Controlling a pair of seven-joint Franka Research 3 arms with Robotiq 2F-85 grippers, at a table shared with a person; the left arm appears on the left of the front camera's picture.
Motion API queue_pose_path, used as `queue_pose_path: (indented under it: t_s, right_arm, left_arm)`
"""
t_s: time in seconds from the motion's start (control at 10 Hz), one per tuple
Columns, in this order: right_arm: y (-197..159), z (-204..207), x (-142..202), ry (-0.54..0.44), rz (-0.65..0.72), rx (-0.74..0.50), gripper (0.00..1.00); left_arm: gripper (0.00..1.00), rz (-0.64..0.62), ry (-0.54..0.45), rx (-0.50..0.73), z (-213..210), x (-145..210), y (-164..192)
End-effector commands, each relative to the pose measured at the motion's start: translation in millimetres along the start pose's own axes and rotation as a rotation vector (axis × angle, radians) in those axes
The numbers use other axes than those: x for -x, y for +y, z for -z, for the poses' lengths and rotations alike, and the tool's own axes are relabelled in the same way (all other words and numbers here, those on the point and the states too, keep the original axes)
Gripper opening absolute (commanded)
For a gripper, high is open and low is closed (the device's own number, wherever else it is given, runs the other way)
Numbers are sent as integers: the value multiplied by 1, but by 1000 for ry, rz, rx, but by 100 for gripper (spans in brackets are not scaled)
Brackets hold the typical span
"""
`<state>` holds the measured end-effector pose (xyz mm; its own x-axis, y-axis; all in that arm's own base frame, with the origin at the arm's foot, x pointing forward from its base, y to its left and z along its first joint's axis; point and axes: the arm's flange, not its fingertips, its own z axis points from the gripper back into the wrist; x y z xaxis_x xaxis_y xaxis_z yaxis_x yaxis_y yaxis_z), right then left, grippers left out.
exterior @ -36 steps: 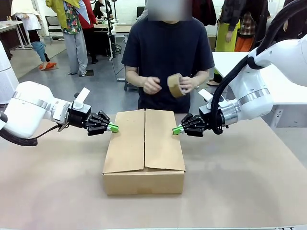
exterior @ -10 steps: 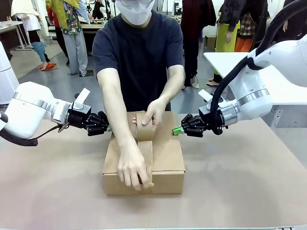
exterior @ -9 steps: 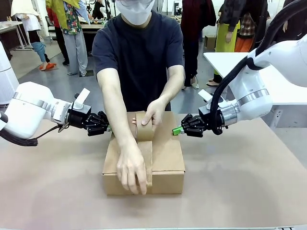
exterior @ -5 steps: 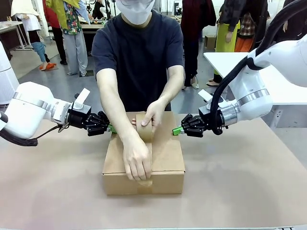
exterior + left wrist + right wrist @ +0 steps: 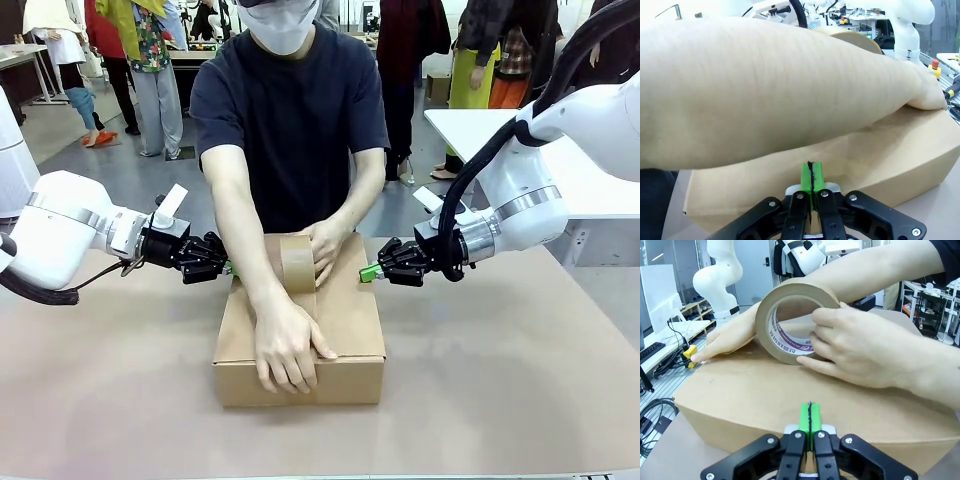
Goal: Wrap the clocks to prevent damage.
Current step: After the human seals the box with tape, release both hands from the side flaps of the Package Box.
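Observation:
The clocks are out of view. A closed brown cardboard carton (image 5: pixel 355 320) lies mid-table. The person presses one hand (image 5: pixel 285 350) flat on its top near the front edge. Their other hand (image 5: pixel 328 245) holds a roll of brown tape (image 5: pixel 298 262) upright on the lid's far part. My left gripper (image 5: pixel 228 268) is shut with nothing in it, its tip at the carton's left far edge. My right gripper (image 5: pixel 368 272) is shut and empty at the right far edge. The left wrist view has the shut green pads (image 5: pixel 811 175) before the carton wall (image 5: pixel 880 160). In the right wrist view, the shut pads (image 5: pixel 809 417) face the carton (image 5: pixel 740 400) and tape roll (image 5: pixel 785 292).
The person's forearm (image 5: pixel 765 90) stretches across the carton close in front of my left gripper. Bare brown tabletop (image 5: pixel 500 380) spreads on both sides and in front of the carton. A white table (image 5: pixel 590 180) stands behind my right arm.
The person's hand has slid back and forth along the tape strip near the carton's front edge and now lies flat there. The tape roll has shifted slightly. Both arms are still.

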<state>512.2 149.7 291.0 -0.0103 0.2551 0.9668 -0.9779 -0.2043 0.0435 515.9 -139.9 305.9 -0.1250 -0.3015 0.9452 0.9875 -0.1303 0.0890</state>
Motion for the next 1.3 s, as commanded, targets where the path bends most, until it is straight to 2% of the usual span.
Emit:
queue_pose_path:
  t_s: [0.0,1.2]
  right_arm:
    - [0,2,3,10,5,7,1]
    - [0,2,3,10,5,7,1]
  left_arm:
    - [1,4,-2,-6,2,2,0]
    - [1,4,-2,-6,2,2,0]
